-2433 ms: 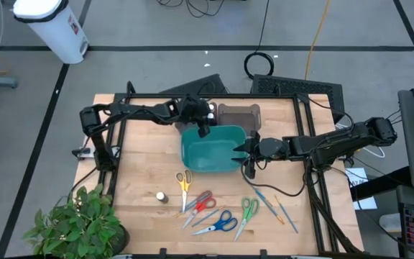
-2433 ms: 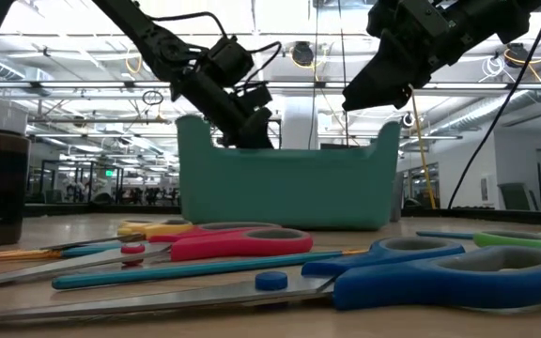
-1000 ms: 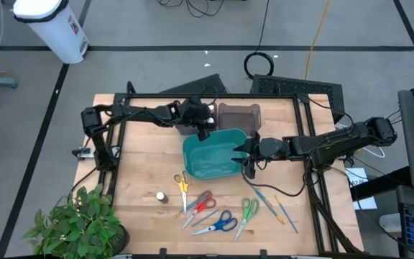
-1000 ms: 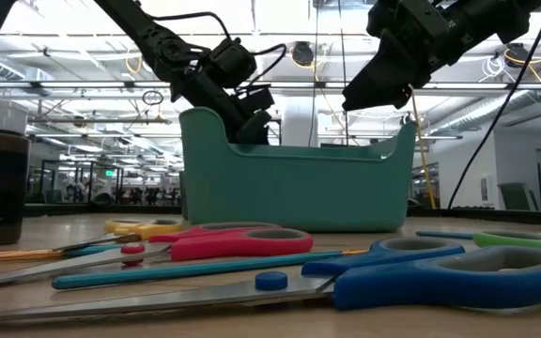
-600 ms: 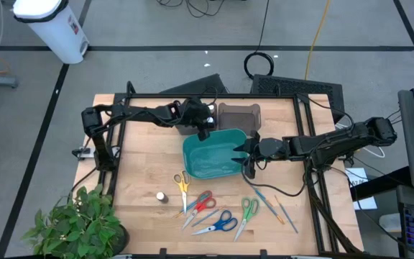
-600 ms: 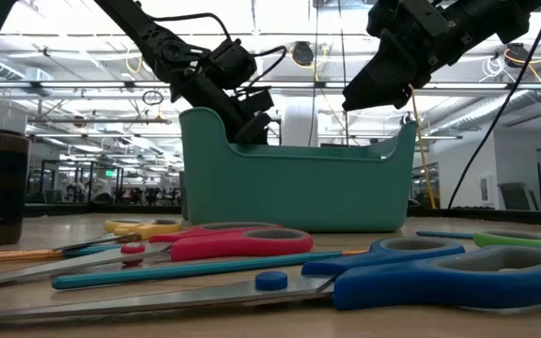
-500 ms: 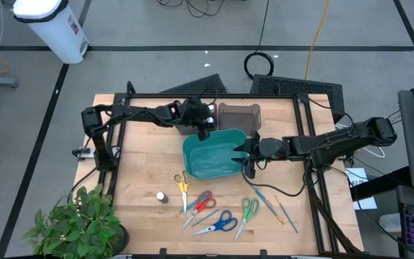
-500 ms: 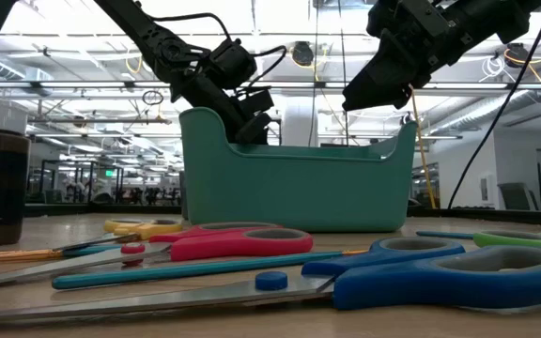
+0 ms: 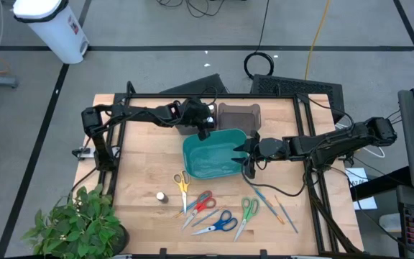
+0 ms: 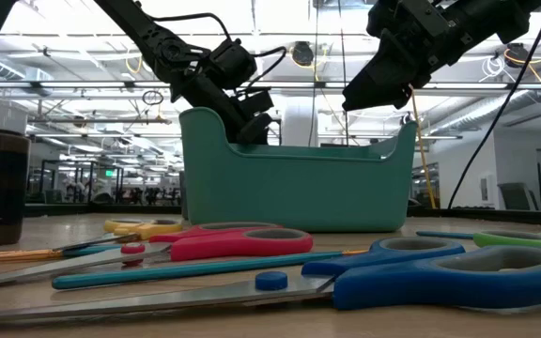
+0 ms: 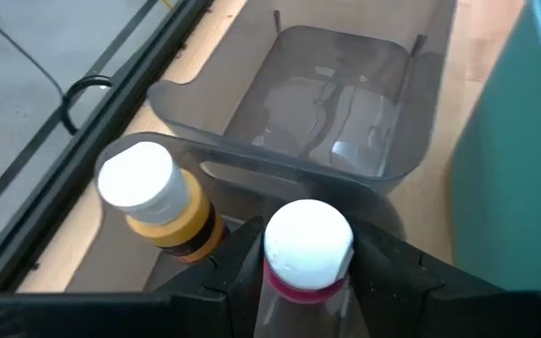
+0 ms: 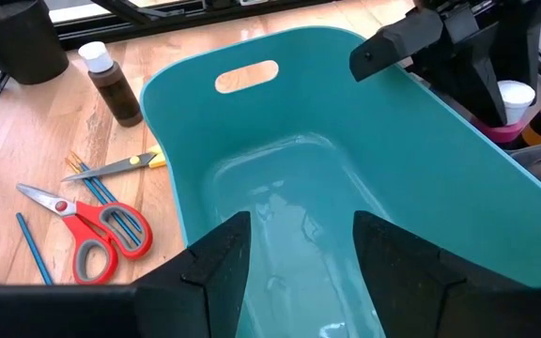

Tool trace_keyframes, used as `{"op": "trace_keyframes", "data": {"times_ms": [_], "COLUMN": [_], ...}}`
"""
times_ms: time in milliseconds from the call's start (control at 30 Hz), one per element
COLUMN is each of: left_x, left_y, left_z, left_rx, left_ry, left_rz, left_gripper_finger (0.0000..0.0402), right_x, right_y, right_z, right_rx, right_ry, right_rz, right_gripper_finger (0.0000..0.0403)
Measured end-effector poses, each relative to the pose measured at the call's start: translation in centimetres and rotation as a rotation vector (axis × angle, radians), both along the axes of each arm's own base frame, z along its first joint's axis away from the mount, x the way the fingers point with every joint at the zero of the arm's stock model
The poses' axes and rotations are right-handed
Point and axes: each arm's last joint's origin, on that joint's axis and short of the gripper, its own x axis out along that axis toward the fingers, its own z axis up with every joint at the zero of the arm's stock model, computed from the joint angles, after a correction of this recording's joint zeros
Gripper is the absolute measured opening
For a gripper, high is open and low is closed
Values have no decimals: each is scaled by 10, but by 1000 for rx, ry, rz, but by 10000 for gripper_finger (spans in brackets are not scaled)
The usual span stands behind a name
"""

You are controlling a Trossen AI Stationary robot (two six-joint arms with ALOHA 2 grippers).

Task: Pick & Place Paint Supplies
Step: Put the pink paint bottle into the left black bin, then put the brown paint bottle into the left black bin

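My left gripper [image 11: 308,252] is shut on a white-capped bottle [image 11: 308,235] with pink paint, just behind the teal bin's [image 9: 213,152] far left corner. A white-capped amber bottle [image 11: 158,199] stands upright beside it, inside a grey bin [image 11: 341,103]. My right gripper [image 9: 241,151] hangs open above the teal bin's right rim [image 12: 252,75], touching nothing. A dark brown bottle [image 9: 162,196] stands on the table near the front left. Thin blue and orange brushes [image 9: 275,205] lie at the front right. My left gripper pinches the bottle between its two fingers, one on each side of the pink body [image 11: 275,282] just under the cap. The fingers slant down from the table's left side. The bottle stands upright; the fingers hide its bottom.
Yellow [image 9: 183,183], red [image 9: 201,201], blue [image 9: 221,223] and green [image 9: 248,210] scissors lie in front of the teal bin, with more brushes among them. A potted plant [image 9: 74,226] stands at the front left corner. A black frame edges the table.
Over the last second neither arm nor any object has visibly moved. Before that, the teal bin slid a little toward the near edge and turned.
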Motion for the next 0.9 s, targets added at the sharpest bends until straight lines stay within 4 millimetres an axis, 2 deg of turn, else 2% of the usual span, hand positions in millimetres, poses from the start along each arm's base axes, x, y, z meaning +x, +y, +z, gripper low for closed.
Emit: {"op": "trace_keyframes", "data": {"times_ms": [267,500,733,900], "left_x": [0,-2,-12,-27], "left_y": [0,0,-4,-13], "left_z": [0,5,41,70], "left_rx": [5,26,68,65], "left_ry": [2,2,-86,-120], "left_rz": [12,-1,-4,-5], "left_gripper_finger": [218,238,239,239], "right_x": [0,0,0,0], "right_y": [0,0,0,0], "right_z": [0,0,0,0], "right_rx": [0,0,0,0], "right_ry": [0,0,1,0], "right_rz": [0,0,0,0], "right_gripper_finger": [180,180,180,180]}}
